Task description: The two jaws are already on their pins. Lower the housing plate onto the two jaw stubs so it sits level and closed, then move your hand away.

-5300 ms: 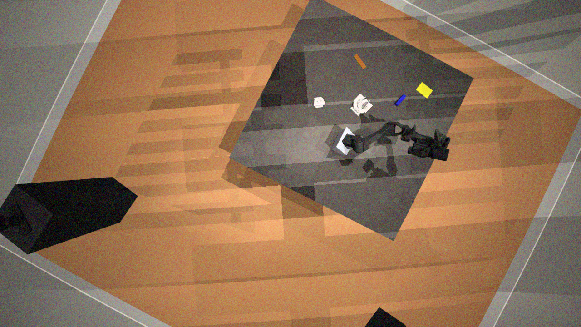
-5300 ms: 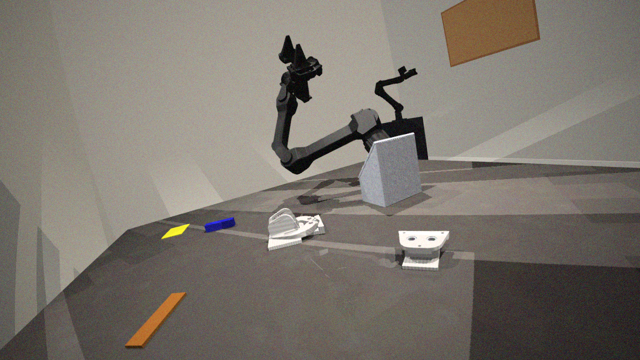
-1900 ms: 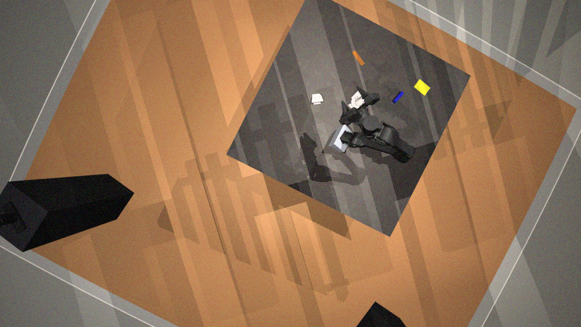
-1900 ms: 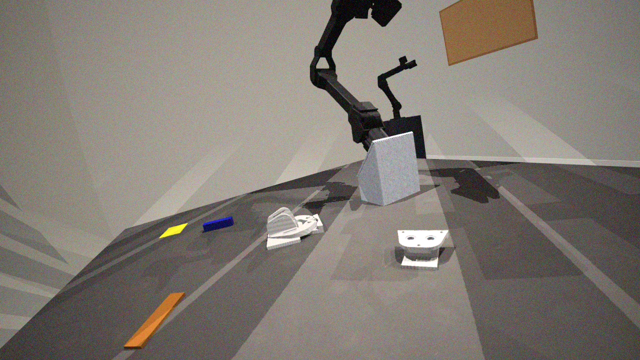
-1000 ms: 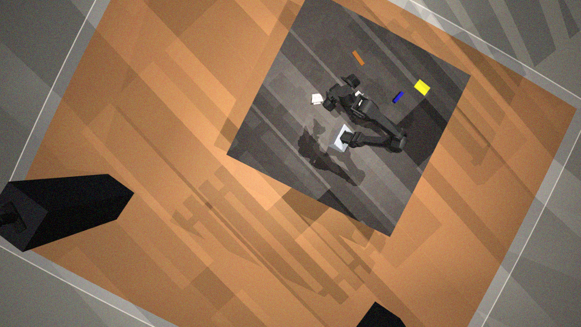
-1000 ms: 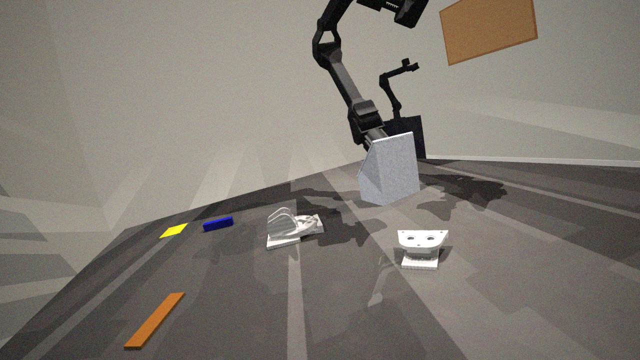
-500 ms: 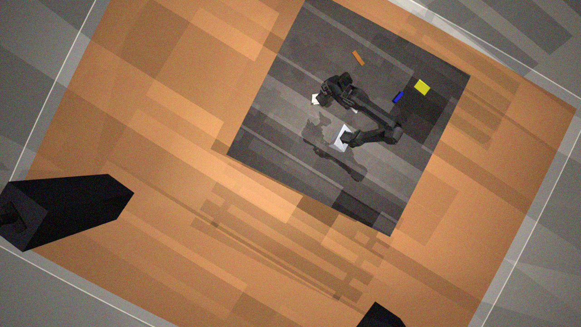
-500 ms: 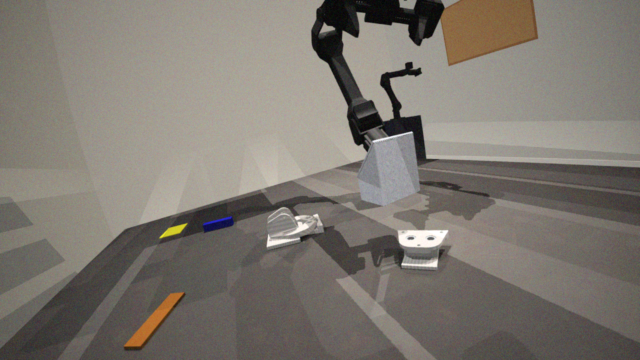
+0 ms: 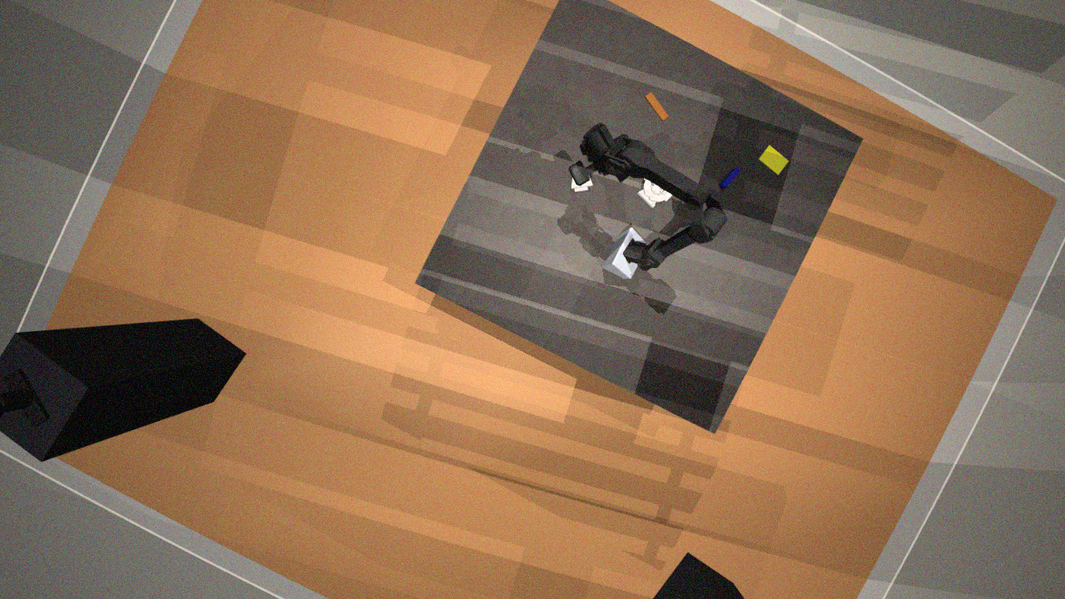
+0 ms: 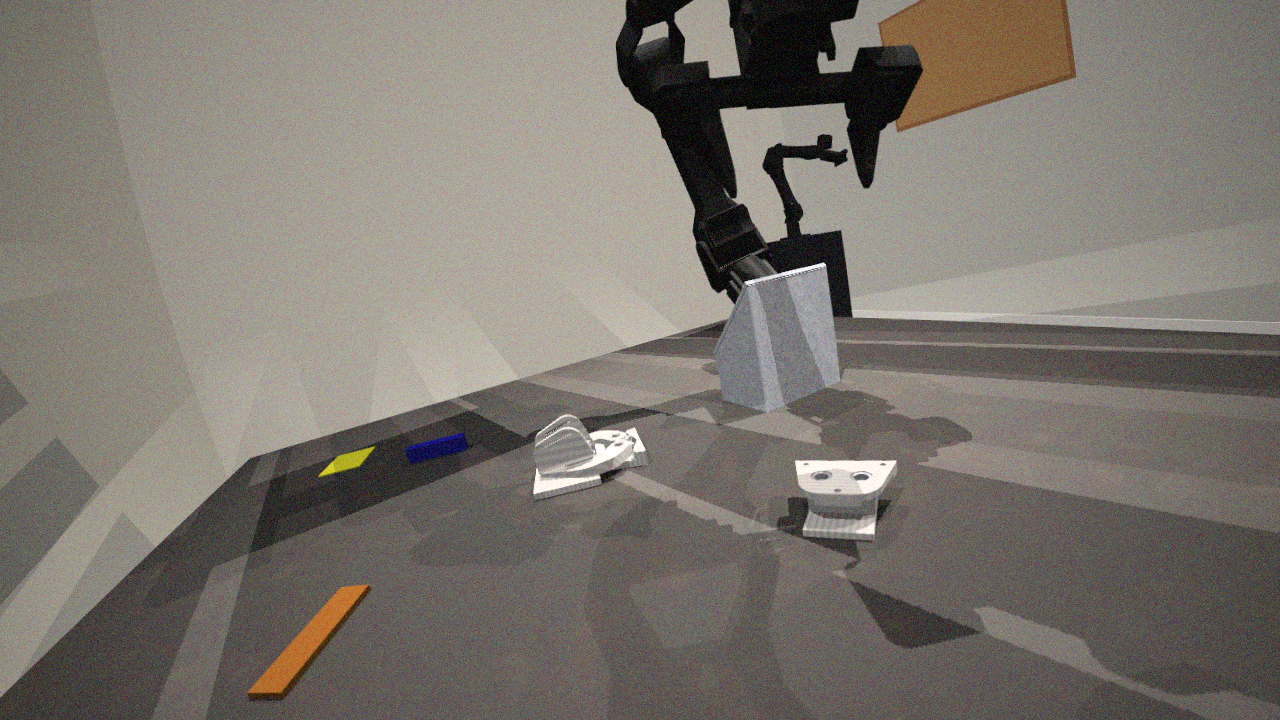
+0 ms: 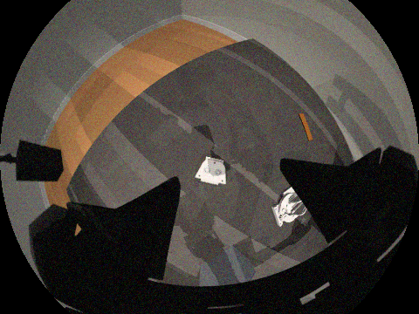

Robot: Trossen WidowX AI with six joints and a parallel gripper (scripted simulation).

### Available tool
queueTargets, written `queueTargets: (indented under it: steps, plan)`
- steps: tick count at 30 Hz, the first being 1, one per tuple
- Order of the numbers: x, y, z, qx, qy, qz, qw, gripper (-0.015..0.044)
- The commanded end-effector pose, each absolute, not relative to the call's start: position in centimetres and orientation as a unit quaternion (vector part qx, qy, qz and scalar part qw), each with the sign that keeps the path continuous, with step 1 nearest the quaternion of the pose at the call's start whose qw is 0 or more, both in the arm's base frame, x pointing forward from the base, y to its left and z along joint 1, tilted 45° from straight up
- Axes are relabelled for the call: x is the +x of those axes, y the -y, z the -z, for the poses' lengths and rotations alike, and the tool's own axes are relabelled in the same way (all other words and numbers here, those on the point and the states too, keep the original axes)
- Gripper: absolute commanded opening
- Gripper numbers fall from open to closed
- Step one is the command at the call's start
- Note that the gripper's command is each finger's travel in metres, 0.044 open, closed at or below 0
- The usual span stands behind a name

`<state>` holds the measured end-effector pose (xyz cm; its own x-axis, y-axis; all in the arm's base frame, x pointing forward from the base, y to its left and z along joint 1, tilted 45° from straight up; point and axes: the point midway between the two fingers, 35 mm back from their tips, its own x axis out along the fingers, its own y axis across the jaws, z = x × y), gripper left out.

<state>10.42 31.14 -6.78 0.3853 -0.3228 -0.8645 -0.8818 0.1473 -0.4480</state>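
Claw (image 9: 587, 155) (image 10: 800, 189) (image 11: 232, 174): released, empty | housing plate (image 10: 845, 479) (image 11: 211, 170): on its stand, right in exterior view, apart from jaw assembly (image 9: 655, 192) (image 10: 565, 452) (image 11: 288, 209) | left: grasp, lower, withdraw | exterior shows plate's stand; top has claw partly covering plate; wrist centres it between fingers

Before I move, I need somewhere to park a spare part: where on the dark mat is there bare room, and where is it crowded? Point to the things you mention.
There's room between the orange strip (image 9: 656, 106) (image 10: 308, 641) (image 11: 305, 126) and the yellow square (image 9: 774, 160) (image 10: 347, 461). It's crowded between the white jaw assembly (image 9: 654, 192) (image 10: 565, 447) (image 11: 289, 208) and the grey wedge block (image 9: 619, 262) (image 10: 787, 340), under the arm.
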Motion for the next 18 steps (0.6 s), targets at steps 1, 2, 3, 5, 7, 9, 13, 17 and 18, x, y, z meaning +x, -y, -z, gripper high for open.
queueTargets:
  steps: [1,2,3,5,7,9,13,17,18]
  plan:
    - [10.8,-30.1,8.5,-0.594,-0.528,-0.220,0.565,0.0440]
    - [10.9,-29.7,8.9,-0.592,-0.536,-0.213,0.563,0.0440]
    - [11.0,-29.5,9.3,-0.589,-0.543,-0.205,0.563,0.0440]
    - [11.2,-28.9,10.1,-0.584,-0.555,-0.190,0.562,0.0440]
    - [11.4,-28.4,10.9,-0.578,-0.567,-0.174,0.560,0.0440]
    - [11.6,-27.8,11.7,-0.572,-0.578,-0.158,0.560,0.0440]
    - [12.0,-26.7,13.2,-0.560,-0.599,-0.124,0.559,0.0440]
    - [12.3,-25.5,14.6,-0.546,-0.619,-0.086,0.558,0.0440]
    - [12.4,-25.1,14.9,-0.542,-0.623,-0.077,0.558,0.0440]
